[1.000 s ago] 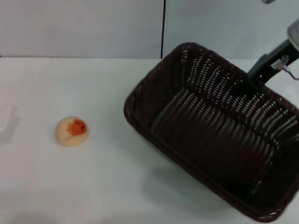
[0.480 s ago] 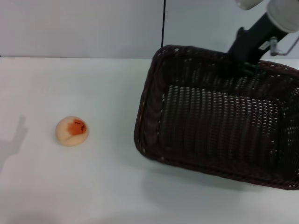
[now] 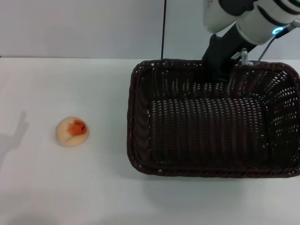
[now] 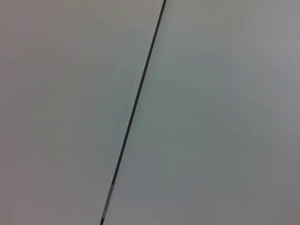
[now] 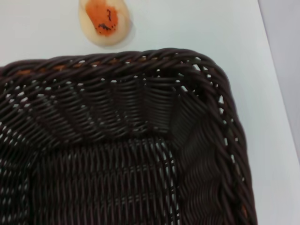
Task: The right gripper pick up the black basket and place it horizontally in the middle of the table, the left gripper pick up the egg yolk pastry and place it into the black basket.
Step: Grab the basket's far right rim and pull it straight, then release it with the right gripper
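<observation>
The black basket (image 3: 137,122) is a large dark woven basket lying lengthwise across the right half of the white table (image 3: 70,187), open side up and empty. My right gripper (image 3: 219,70) reaches down from the white arm and is shut on the basket's far rim. The right wrist view looks into one corner of the basket (image 5: 140,57). The egg yolk pastry (image 3: 72,131) is a small cream bun with an orange patch. It sits on the table to the left of the basket, apart from it, and also shows in the right wrist view (image 5: 103,18). My left gripper is out of view.
A grey wall with a dark vertical seam (image 3: 163,28) stands behind the table; the left wrist view shows only this wall and its seam (image 4: 136,103). An arm's shadow (image 3: 16,133) falls on the table at the far left.
The basket has swung from a diagonal tilt to lie level and lengthwise, and has shifted left. My right arm moved left with it. The pastry has not moved.
</observation>
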{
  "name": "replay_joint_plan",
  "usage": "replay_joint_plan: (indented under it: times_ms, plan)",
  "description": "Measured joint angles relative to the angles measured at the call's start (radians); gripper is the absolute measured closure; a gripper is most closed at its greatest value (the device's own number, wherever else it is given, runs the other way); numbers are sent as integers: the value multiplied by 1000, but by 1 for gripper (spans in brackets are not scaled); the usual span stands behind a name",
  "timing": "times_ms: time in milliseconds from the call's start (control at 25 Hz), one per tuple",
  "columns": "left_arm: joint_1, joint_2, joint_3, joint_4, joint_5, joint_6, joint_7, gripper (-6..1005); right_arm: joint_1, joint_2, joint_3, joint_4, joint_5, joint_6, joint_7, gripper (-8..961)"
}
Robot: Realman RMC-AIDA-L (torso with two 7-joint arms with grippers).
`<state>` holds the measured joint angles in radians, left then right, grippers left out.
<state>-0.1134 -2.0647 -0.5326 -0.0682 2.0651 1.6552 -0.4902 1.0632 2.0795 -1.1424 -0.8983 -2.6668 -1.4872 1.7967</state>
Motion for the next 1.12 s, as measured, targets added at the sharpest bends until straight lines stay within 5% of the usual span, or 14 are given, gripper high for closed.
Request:
replay_joint_plan:
  times_ms: [600,1120]
  plan:
    - [-5,0,-11,1,-11,-35,-7,167,33,1,-18,168,128,139,10,731]
    - [-9,0,-5,-2,-5,-46,-8,179,21,4,-56,167,137,162,31,703]
